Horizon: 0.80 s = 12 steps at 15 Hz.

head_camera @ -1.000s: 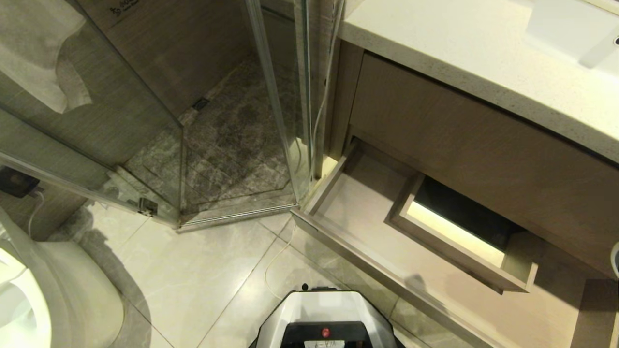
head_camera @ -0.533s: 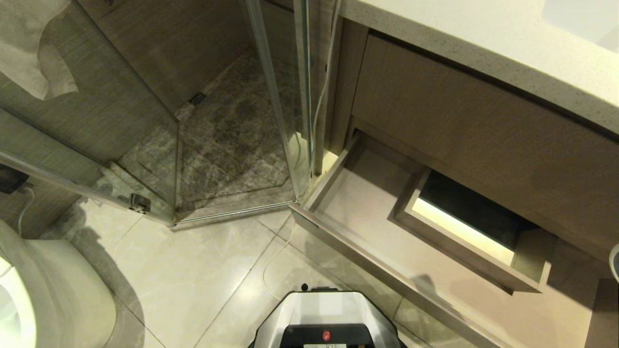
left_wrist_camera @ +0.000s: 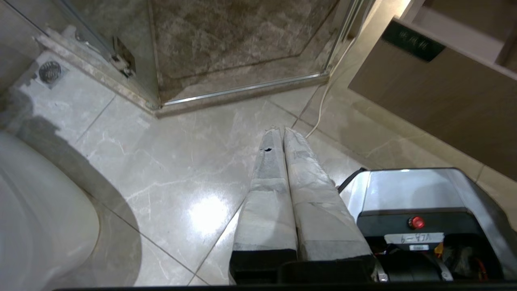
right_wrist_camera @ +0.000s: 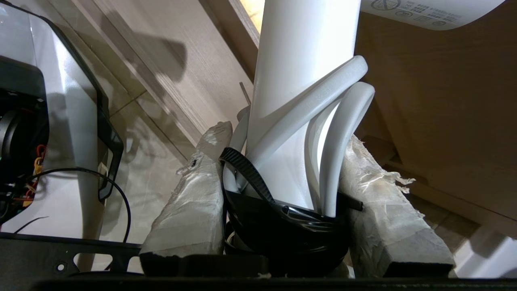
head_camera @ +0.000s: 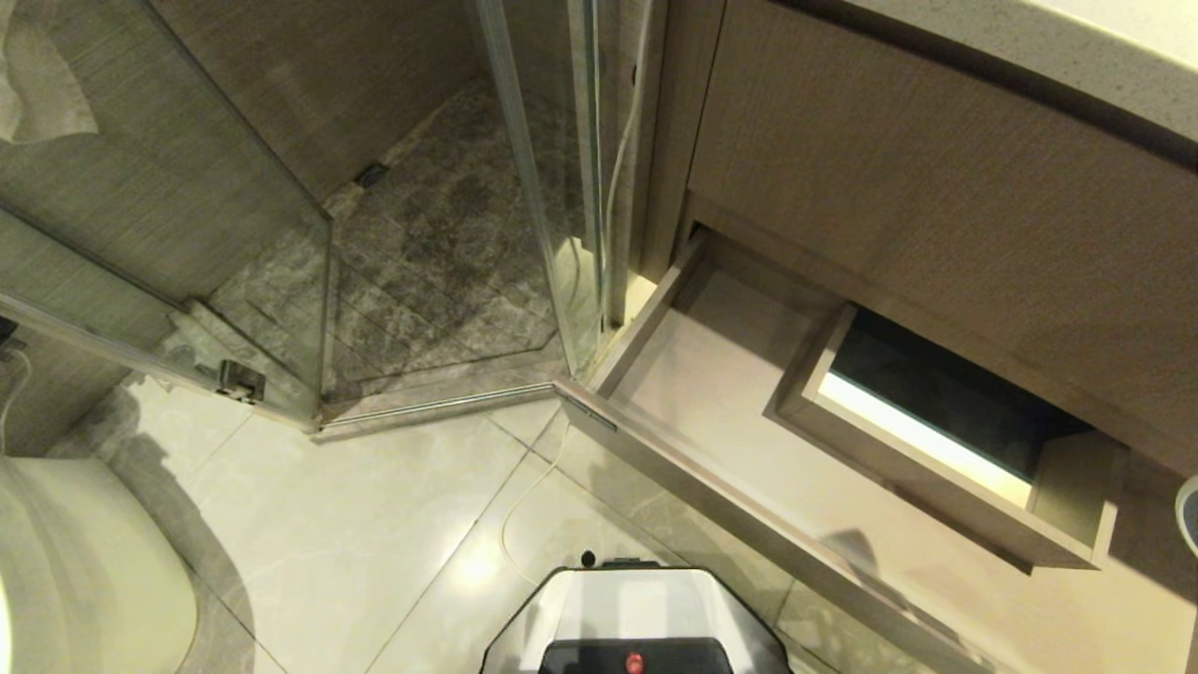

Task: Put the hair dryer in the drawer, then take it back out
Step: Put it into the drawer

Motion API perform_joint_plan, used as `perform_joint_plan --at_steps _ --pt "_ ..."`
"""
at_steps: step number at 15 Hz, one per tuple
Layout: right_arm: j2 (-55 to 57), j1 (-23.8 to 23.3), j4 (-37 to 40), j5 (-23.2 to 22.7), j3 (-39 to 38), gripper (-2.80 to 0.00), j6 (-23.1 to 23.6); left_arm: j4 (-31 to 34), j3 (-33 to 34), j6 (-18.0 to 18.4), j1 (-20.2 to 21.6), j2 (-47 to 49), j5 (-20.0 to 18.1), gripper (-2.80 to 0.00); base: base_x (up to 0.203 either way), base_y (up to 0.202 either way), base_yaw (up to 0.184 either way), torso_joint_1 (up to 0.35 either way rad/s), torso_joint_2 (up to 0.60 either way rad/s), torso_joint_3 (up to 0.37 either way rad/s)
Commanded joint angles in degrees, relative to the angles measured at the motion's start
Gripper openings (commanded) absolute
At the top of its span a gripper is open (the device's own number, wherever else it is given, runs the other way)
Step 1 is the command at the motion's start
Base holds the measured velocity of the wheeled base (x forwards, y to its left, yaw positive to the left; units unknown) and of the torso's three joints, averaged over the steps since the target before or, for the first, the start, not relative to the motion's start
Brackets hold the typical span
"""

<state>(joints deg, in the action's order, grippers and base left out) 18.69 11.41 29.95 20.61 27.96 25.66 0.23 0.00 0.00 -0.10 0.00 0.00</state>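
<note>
Nearest, at six o'clock in the head view, sits the robot's base [head_camera: 636, 618] on pale floor tiles. The left gripper [left_wrist_camera: 278, 131] hangs idle over the floor, its fingers pressed together. The right gripper [right_wrist_camera: 282, 161] pinches the dryer [right_wrist_camera: 303, 72] by its handle and the white cord [right_wrist_camera: 343, 121], bundled with a black tie, between padded fingers. Further out, at three o'clock, the drawer [head_camera: 730, 393] stands open below the taller front, holding nothing but its boxed cut-out [head_camera: 945, 431]. The placing step seems in hand; next the dryer must be lowered onto the drawer floor, then released.
</note>
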Motion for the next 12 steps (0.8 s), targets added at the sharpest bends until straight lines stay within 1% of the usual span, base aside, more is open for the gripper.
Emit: perform_joint_plan --at_steps 1,3,6,9,12 --pt "-0.23 0.02 0.11 0.13 -0.36 -2.8 0.18 0.03 0.09 0.0 0.01 0.0 0.0 -2.8 0.0 0.0 0.0 -0.349 0.52 0.124" --pt "-0.23 0.02 -0.51 0.13 -0.89 -2.8 0.18 0.03 0.09 0.0 0.01 0.0 0.0 -2.8 0.0 0.0 0.0 -0.342 0.47 0.134" --pt "-0.41 0.02 -0.68 0.22 -1.24 -2.8 0.18 0.03 0.09 0.0 0.01 0.0 0.0 -2.8 0.0 0.0 0.0 -0.165 0.4 0.221" --pt "-0.41 0.02 -0.68 0.22 -1.24 -2.8 0.18 0.03 0.09 0.0 0.01 0.0 0.0 -2.8 0.0 0.0 0.0 -0.038 0.38 0.346" --pt "-0.43 0.0 -0.74 0.22 -1.27 -2.8 0.18 0.03 0.09 0.0 0.01 0.0 0.0 -2.8 0.0 0.0 0.0 0.06 0.24 0.314"
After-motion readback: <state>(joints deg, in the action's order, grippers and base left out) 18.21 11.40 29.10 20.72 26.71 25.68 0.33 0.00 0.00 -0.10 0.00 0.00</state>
